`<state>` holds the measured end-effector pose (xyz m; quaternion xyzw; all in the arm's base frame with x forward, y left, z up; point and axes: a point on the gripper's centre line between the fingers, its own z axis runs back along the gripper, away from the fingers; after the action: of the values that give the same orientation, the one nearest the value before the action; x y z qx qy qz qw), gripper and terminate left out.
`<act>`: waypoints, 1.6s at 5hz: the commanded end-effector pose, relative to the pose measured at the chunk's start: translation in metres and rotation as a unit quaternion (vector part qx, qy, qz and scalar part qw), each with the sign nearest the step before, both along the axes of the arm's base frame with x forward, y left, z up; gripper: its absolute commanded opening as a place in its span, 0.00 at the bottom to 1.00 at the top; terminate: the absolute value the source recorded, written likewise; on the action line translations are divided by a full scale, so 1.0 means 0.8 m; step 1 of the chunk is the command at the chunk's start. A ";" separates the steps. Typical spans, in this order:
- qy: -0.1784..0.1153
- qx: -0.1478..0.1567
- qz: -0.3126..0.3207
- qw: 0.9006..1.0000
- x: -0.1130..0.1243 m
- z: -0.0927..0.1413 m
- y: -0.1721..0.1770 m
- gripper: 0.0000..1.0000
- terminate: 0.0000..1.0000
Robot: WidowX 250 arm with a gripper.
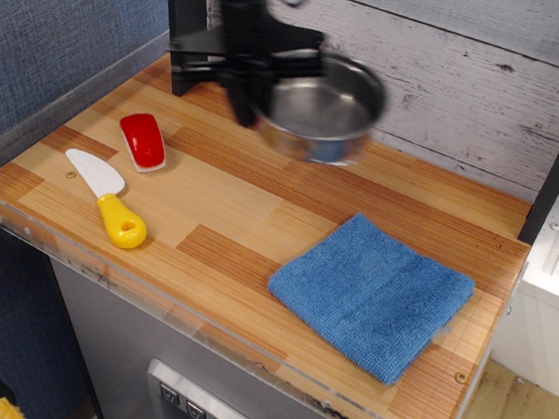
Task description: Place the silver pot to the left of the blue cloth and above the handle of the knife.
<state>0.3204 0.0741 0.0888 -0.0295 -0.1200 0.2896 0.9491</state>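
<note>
My gripper [248, 106] is shut on the left rim of the silver pot [322, 107] and holds it in the air above the back middle of the table. The pot is blurred by motion. The blue cloth [372, 292] lies flat at the front right. The knife [107, 196] lies at the front left, white blade pointing back-left, and its yellow handle [122, 223] points toward the front edge. The pot is up and to the left of the cloth and far right of the knife.
A small red rounded block [144, 140] lies behind the knife. A dark post [187, 25] stands at the back left. A clear plastic rim [197, 326] runs along the table's front edge. A white unit [556, 289] stands to the right.
</note>
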 end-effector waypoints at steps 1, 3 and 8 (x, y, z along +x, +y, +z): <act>-0.026 0.039 0.024 0.999 -0.013 0.010 0.063 0.00 0.00; -0.002 0.058 0.008 0.998 -0.022 -0.023 0.076 0.00 0.00; 0.051 0.066 -0.013 0.996 -0.051 -0.083 0.091 0.00 0.00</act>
<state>0.2861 0.1433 0.0159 0.0387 -0.0852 0.2740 0.9572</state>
